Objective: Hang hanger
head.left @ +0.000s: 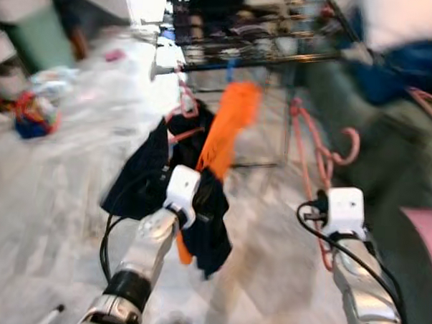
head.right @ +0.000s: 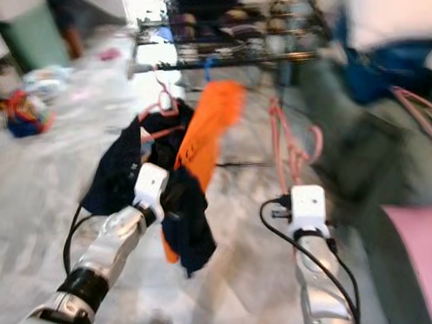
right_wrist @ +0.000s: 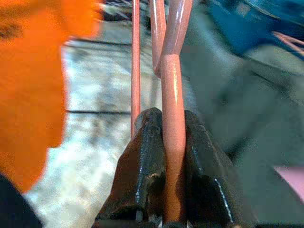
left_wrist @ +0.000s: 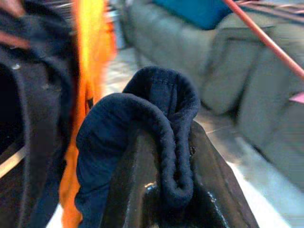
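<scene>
Lower right of the frame, the right gripper (right_wrist: 164, 190) has its two black fingers clamped tight on the stem of a pink hanger (head.left: 322, 156), which sticks up from it toward the middle right with its hook curling over. Looks like thin, light plastic-coated wire to me, stiff but probably springy and a bit slick, so pinching it on the straight stem like that seems the sane place to hold it. Over at center, the left gripper (left_wrist: 175, 190) is closed on a fold of a dark navy garment (head.left: 140, 173), soft and floppy, draped on a second pink hanger (head.left: 186, 103) beside an orange cloth. That bundle will swing around a lot. Up top there's a dark wire rack (head.left: 257, 35) with blurry stuff piled on it, can't tell what. Whole shot is pretty smeared.
</scene>
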